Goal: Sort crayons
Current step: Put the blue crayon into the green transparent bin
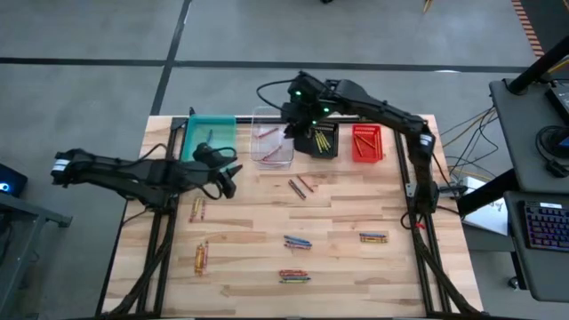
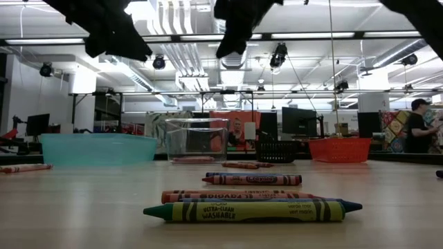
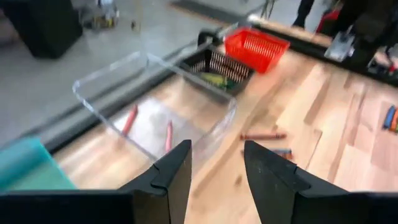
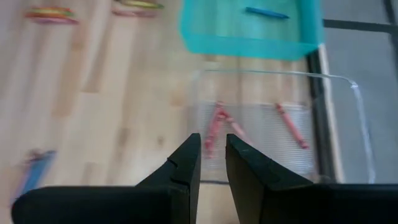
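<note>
Red crayons (image 4: 219, 127) were seen dropped in the clear bin (image 1: 272, 142); the right gripper (image 4: 212, 158) was poised above, jaws narrow and empty. Crayons (image 1: 300, 188) at six o'clock were judged next, needing descent.

Red crayons (image 4: 217, 127) are seen lying flat in a clear bin (image 4: 339, 124), just beyond the right jaws. A blue one (image 4: 266, 12) lies in a teal bin (image 4: 249, 37) farther off. Others are scattered on the table (image 1: 249, 267), well apart from both jaws.

Bright, even overhead strip lighting, soft faint shadows, motion blur across both wrist views, backlit silhouetted arms.
</note>
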Available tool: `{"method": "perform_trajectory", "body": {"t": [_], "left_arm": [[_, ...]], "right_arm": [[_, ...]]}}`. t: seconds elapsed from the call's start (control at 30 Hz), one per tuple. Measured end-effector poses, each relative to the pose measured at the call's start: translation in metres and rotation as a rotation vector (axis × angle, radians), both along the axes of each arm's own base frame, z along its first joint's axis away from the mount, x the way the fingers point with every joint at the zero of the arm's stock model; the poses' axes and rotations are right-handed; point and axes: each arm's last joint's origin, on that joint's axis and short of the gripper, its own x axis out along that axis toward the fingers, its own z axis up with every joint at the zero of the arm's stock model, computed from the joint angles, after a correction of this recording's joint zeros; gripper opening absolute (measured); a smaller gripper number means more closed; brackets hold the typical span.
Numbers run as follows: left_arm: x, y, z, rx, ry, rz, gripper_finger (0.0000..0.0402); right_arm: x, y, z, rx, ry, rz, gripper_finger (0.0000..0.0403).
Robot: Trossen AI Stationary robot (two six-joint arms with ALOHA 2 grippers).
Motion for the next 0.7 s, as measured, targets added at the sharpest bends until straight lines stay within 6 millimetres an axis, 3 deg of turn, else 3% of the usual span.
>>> {"method": "perform_trajectory", "body": {"t": [0.3,0.7], "left_arm": [[0.023,-0.007,-0.012,-0.145,0.16,-0.063,0.013],[0.064,-0.014,-0.022,-0.057,0.339,-0.154,0.013]], "right_arm": [[-0.03,0.045,0.009,0.074,0.02,0.039,0.0066],[-0.074,0.091,-0.03,0.261,0.159,-0.081,0.0066]]}}
